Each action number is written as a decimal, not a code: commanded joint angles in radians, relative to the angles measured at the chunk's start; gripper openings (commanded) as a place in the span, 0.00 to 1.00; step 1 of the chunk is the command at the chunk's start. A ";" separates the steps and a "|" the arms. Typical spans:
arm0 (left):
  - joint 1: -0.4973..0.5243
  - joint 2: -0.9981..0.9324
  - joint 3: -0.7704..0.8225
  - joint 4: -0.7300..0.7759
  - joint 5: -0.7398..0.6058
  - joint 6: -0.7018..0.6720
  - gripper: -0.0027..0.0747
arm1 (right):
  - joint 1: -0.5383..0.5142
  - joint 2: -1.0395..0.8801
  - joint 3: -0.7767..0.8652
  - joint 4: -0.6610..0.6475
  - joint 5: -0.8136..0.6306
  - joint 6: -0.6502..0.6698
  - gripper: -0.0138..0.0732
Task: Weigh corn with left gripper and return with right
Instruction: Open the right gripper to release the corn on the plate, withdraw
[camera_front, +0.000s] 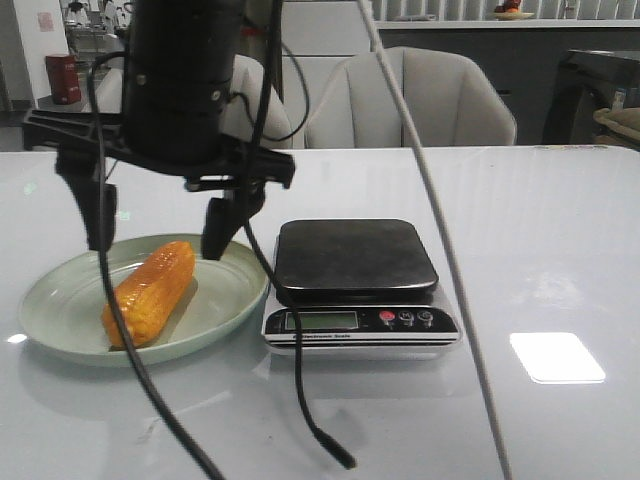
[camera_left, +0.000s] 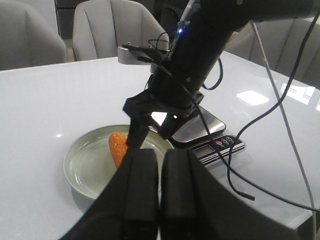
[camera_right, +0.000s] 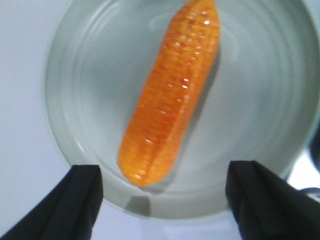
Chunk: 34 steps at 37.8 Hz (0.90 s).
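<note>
The corn (camera_front: 150, 290) is an orange-yellow cob lying on the pale green plate (camera_front: 60, 300), left of the scale (camera_front: 355, 260). The black gripper hanging over the plate is my right gripper (camera_front: 158, 240). It is open and empty, a finger on each side of the cob's far end, just above it. In the right wrist view the corn (camera_right: 172, 95) lies lengthwise between the open fingers of the right gripper (camera_right: 167, 172). My left gripper (camera_left: 160, 155) is shut and empty, held back from the plate (camera_left: 85, 165); the corn (camera_left: 117, 145) shows partly behind its fingers. It does not show in the front view.
The scale's dark platform (camera_left: 200, 127) is bare, and its display and buttons (camera_front: 400, 318) face the front. Black cables (camera_front: 300, 400) hang from the right arm across the table's front. A white cable (camera_front: 450, 260) hangs just to the right of the scale. Grey chairs stand behind the table.
</note>
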 joint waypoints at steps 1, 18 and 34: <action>-0.001 -0.008 -0.025 0.009 -0.072 -0.001 0.18 | -0.025 -0.116 -0.035 -0.005 0.091 -0.165 0.86; -0.001 -0.008 -0.025 0.009 -0.072 -0.001 0.18 | -0.186 -0.569 0.340 -0.006 0.017 -0.365 0.86; -0.001 -0.008 -0.025 0.009 -0.072 -0.001 0.18 | -0.292 -1.145 0.907 -0.006 -0.242 -0.408 0.86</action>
